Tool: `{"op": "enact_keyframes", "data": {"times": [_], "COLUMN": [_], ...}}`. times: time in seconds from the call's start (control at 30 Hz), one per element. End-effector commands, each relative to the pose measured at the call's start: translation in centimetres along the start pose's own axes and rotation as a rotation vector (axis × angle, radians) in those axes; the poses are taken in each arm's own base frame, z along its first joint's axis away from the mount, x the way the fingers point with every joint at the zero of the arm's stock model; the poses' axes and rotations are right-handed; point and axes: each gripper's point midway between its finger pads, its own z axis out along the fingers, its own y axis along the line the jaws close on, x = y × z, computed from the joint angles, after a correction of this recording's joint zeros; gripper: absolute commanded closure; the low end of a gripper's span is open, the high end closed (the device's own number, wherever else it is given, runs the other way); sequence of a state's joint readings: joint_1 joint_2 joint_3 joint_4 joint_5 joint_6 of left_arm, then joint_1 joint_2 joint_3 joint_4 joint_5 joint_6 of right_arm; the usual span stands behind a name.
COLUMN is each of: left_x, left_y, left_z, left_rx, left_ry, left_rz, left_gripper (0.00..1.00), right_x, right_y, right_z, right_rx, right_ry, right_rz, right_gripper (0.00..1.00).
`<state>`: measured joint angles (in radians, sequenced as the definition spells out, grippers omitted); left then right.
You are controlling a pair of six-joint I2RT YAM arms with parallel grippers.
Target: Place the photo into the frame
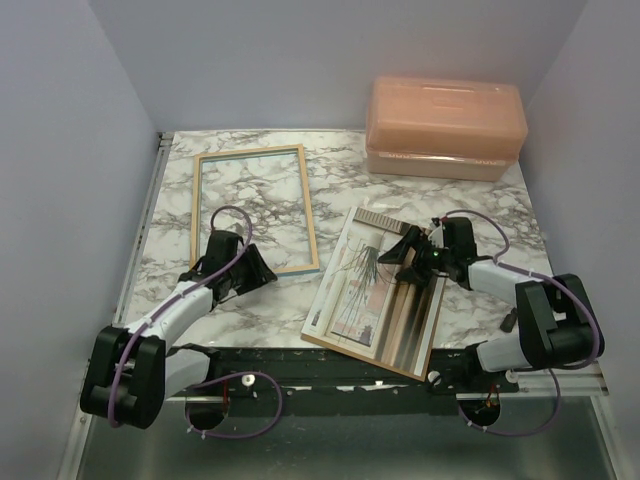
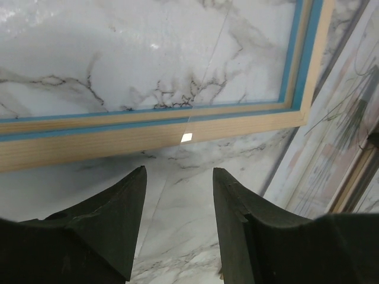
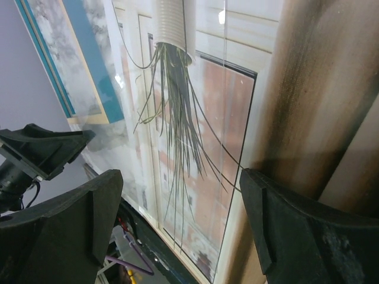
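Observation:
The frame lies flat at the back left of the marble table, pale wood side up with a blue inner lip. In the left wrist view its near rail runs just beyond the fingers. The photo, a spiky plant by a window with brown curtains, lies tilted at the front right; it also shows in the left wrist view and the right wrist view. My left gripper sits low by the frame's near right corner, open, with only marble between its fingers. My right gripper hovers over the photo, open wide.
A peach plastic box stands at the back right. Grey walls close in the table on the left, back and right. The photo's near corner reaches the table's front edge. A faint thin line crosses the marble between frame and left fingers.

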<state>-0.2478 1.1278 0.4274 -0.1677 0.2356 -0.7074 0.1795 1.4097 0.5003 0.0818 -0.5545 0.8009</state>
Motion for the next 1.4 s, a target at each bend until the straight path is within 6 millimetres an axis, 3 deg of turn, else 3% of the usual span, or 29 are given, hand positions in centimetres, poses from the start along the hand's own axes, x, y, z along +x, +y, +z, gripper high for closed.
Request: {"op": "enact_keyframes", "data": {"times": [0.0,0.1,0.23,0.43,0.53,0.67,0.8,1.13,1.27,1.37], "left_x": [-3.3,-5.4,-7.7,-10.3,-10.9,-10.5,-9.4,-7.7,-7.7,-8.2], "left_y": [-2.6,-4.4,-5.2,-5.0,-5.6,-7.5,-9.5,-11.8,-11.3,-9.4], "left_z": [-0.9,-1.5,-1.3,0.7,2.2,3.7,4.4,2.0,1.5,1.7], "left_rx": [0.059,0.090,0.060,-0.025,0.000,0.121,0.260,0.442,0.413,0.288], "left_ry": [-0.074,-0.114,-0.131,-0.111,-0.066,0.009,0.084,0.122,0.106,0.074], "left_rz": [0.043,0.076,0.104,0.131,0.140,0.169,0.177,0.208,0.210,0.205], "left_gripper": [0.49,0.47,0.46,0.41,0.33,0.24,0.22,0.32,0.34,0.32], "right_x": [1.2,1.3,1.5,2.0,2.3,2.6,2.7,2.8,2.6,2.2], "right_y": [-3.5,-3.5,-3.8,-4.4,-4.8,-4.8,-4.7,-3.9,-3.8,-3.5], "right_z": [0.9,1.4,2.0,2.6,2.9,3.2,3.4,3.3,3.3,3.4], "right_rx": [0.112,0.098,0.097,0.093,0.092,0.078,0.065,0.025,0.019,0.019], "right_ry": [0.031,0.048,0.064,0.086,0.097,0.114,0.125,0.146,0.148,0.136], "right_rz": [0.039,0.058,0.072,0.094,0.101,0.109,0.113,0.079,0.061,0.057], "right_gripper": [0.10,0.11,0.11,0.11,0.11,0.11,0.11,0.11,0.11,0.11]}}
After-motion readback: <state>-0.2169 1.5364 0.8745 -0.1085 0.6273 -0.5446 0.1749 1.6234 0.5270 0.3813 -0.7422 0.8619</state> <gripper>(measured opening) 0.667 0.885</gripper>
